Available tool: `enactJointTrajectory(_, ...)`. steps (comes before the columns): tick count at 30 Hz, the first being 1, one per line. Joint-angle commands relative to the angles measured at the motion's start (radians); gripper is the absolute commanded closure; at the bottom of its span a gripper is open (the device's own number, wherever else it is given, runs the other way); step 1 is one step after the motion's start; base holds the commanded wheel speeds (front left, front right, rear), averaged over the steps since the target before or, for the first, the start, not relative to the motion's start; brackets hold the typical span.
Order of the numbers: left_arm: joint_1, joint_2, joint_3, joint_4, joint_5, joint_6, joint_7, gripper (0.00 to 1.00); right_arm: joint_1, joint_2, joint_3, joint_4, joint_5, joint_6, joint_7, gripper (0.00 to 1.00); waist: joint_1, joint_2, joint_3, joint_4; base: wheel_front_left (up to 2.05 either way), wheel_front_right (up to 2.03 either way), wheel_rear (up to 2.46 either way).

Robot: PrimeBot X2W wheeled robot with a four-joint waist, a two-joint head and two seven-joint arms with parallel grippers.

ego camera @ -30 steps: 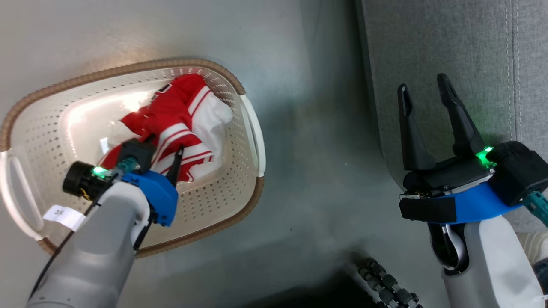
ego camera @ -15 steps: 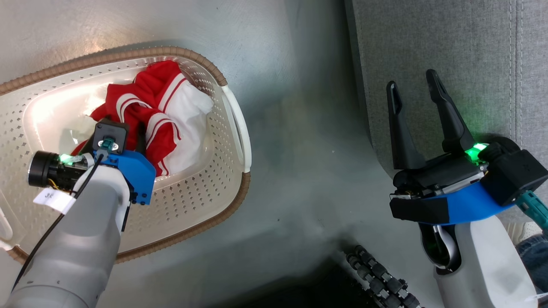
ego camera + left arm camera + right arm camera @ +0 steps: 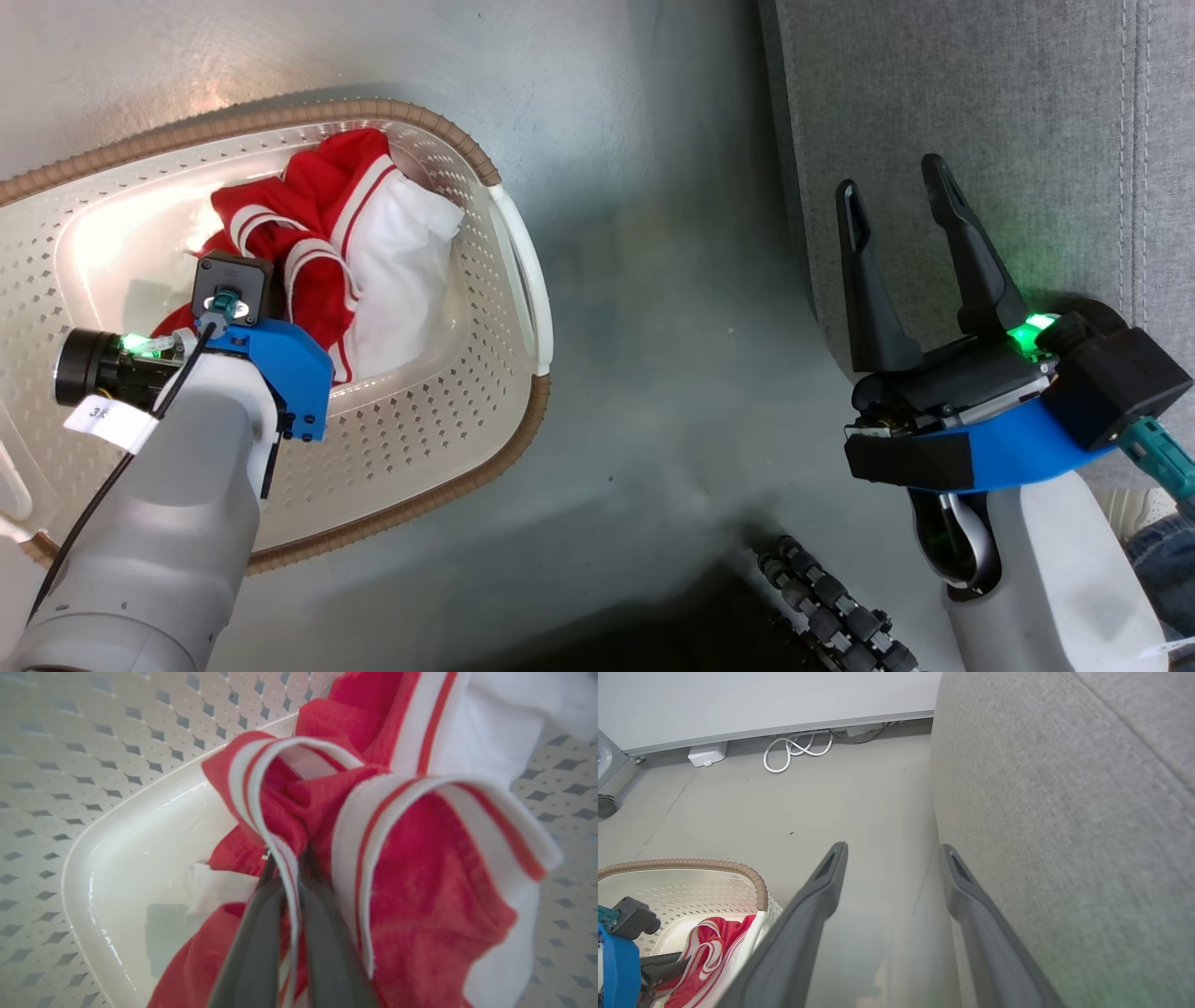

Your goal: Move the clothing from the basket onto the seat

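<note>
The clothing (image 3: 322,201) lies bunched in the basket (image 3: 420,439), a striped fold pinched in the closed left jaws. Grasp looks made; next it needs lifting out and across to the seat (image 3: 980,93), near the open right jaws

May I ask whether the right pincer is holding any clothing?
No, the right pincer stands open with nothing between its fingers, while the clothing lies in the basket.

A white cable (image 3: 794,751) is lying looped on the grey floor (image 3: 784,812) against the wall (image 3: 738,700), a white box (image 3: 707,753) sitting just beside it, and a black ribbed hose (image 3: 831,607) is lying in the head view
</note>
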Motion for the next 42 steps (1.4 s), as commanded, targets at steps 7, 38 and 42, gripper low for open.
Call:
enactJointTrajectory(7,-0.019,-0.008,-0.002,0.006,-0.017,-0.024,-0.012,1.0,-0.027,0.001,0.004,0.022,0.007,0.0,0.002,0.0,0.0001,0.0,-0.025,0.002,0.0,0.0,0.0)
enactJointTrajectory(38,0.316,-0.129,-0.031,-0.226,0.006,-0.14,-0.031,1.0,0.139,0.0,-0.027,0.132,-0.078,0.0,0.059,0.0,0.0001,0.0,-0.667,0.23,0.0,0.0,0.0)
enactJointTrajectory(42,0.353,-0.138,-0.036,-0.281,0.015,-0.153,-0.032,1.0,0.18,0.0,-0.028,0.126,-0.073,0.0,0.086,0.0,0.0001,0.0,-0.74,0.253,0.0,0.0,0.0)
